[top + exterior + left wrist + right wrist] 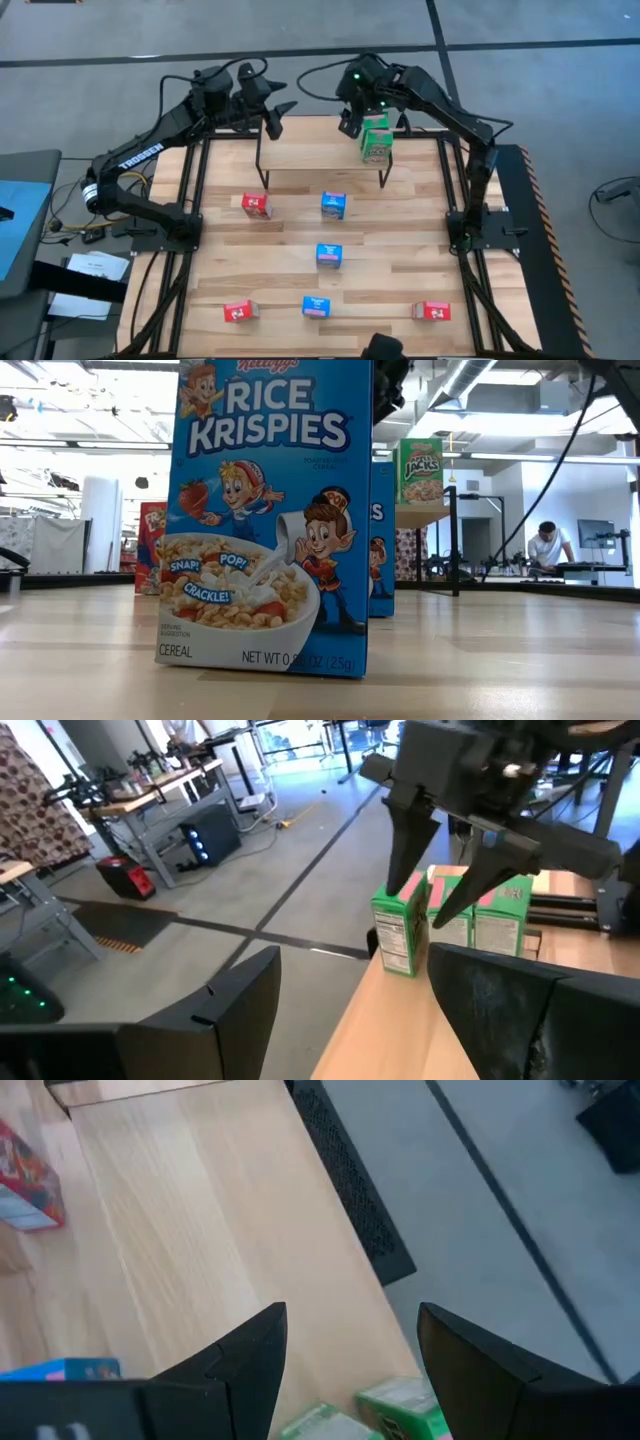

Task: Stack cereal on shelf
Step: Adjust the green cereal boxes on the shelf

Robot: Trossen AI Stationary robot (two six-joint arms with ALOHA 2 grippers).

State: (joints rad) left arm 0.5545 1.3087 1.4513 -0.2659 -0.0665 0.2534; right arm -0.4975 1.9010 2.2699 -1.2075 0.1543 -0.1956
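Observation:
The shelf (310,150) stands at the table's far middle on thin black legs. Green cereal boxes (375,142) stand upright and close together on its right end (400,930) (422,472). My right gripper (350,125) hangs open just above them, its fingertips (398,892) near their tops; I see no touch. In its own view the green tops (400,1412) show low between the open fingers (350,1312). My left gripper (278,112) is open with nothing in it at the shelf's far left corner, pointing about level along the shelf top (355,960).
Loose boxes stand on the slatted table: red (256,205) and blue (333,205) before the shelf, blue (328,255) mid-table, red (238,311), blue (317,306) and red (432,311) along the near edge. A blue box (270,510) fills the low view.

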